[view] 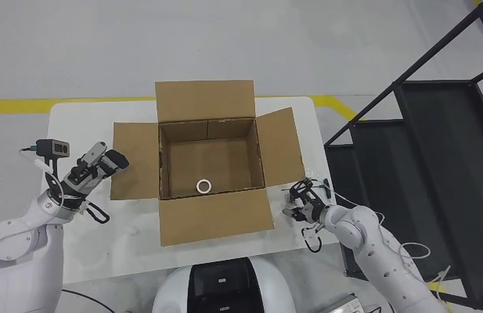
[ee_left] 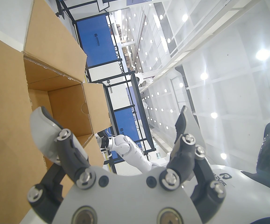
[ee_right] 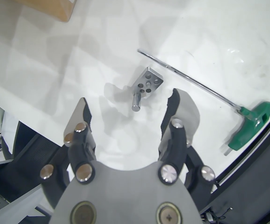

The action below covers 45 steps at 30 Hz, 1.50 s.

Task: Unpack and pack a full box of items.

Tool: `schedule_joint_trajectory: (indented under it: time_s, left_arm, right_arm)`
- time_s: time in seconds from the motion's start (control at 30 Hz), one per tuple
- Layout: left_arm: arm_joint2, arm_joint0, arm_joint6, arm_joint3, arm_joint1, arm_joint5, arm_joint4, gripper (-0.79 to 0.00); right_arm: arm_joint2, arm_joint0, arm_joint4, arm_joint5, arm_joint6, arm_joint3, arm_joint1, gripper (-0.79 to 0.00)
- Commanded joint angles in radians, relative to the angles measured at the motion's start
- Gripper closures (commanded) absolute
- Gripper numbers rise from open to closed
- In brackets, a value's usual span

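An open cardboard box (view: pixel 211 164) stands mid-table with all flaps spread; a small white ring (view: pixel 204 185) lies on its floor. My right gripper (view: pixel 297 205) (ee_right: pixel 129 102) hovers open just right of the box's front flap, over a small drilled metal block with a pin (ee_right: pixel 145 85). A T-handle hex key with a green grip (ee_right: pixel 249 122) lies beside the block. My left gripper (view: pixel 108 162) (ee_left: pixel 111 117) is open and holds nothing, raised beside the box's left flap (ee_left: pixel 6 108), pointing across the box.
The white table (view: pixel 77 125) ends close to my right gripper, with a black shelf rack beyond it. Bare tabletop lies left of and in front of the box. The box corner (ee_right: pixel 62 5) sits near the metal block.
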Motion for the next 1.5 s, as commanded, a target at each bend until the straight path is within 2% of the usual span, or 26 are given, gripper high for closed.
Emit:
schedule_joint_trajectory:
  time_s: [0.0,0.1,0.17,0.27,0.5,0.73,0.87,0.97,1.07,1.17,1.33,1.47]
  left_arm:
    - [0.000,0.000,0.000,0.000,0.000,0.000,0.000,-0.785]
    - [0.000,0.000,0.000,0.000,0.000,0.000,0.000,-0.785]
    - [0.000,0.000,0.000,0.000,0.000,0.000,0.000,-0.785]
    - [0.000,0.000,0.000,0.000,0.000,0.000,0.000,-0.785]
    - [0.000,0.000,0.000,0.000,0.000,0.000,0.000,-0.785]
    - [0.000,0.000,0.000,0.000,0.000,0.000,0.000,-0.785]
    - [0.000,0.000,0.000,0.000,0.000,0.000,0.000,-0.785]
    - [0.000,0.000,0.000,0.000,0.000,0.000,0.000,-0.785]
    - [0.000,0.000,0.000,0.000,0.000,0.000,0.000,-0.785]
    - [0.000,0.000,0.000,0.000,0.000,0.000,0.000,-0.785]
    - [0.000,0.000,0.000,0.000,0.000,0.000,0.000,-0.785]
    - [0.000,0.000,0.000,0.000,0.000,0.000,0.000,-0.785]
  right_arm:
    - [-0.007,0.005,0.002,-0.001,0.000,0.009,-0.001,-0.154]
    - [-0.014,0.016,0.004,0.000,0.001,0.026,-0.003,-0.065]
    - [-0.015,0.022,0.005,0.001,0.000,0.037,-0.004,-0.055]
    - [-0.014,0.024,0.007,0.004,-0.002,0.040,-0.004,0.000]
    - [0.018,-0.016,-0.004,0.016,0.011,-0.014,0.004,0.000]
    - [0.156,-0.153,-0.002,0.038,0.012,-0.163,0.026,0.000]
    - [0.262,-0.257,0.011,0.062,-0.028,-0.274,0.035,0.000]
    - [0.338,-0.326,0.020,0.123,-0.058,-0.351,0.036,0.000]
    - [0.405,-0.374,0.024,0.183,-0.113,-0.432,0.034,0.000]
    - [0.449,-0.404,0.016,0.189,-0.191,-0.509,0.032,0.000]
    - [0.467,-0.377,-0.015,0.116,-0.264,-0.605,0.033,0.000]
    - [0.405,-0.275,-0.073,0.026,-0.220,-0.652,0.038,0.000]
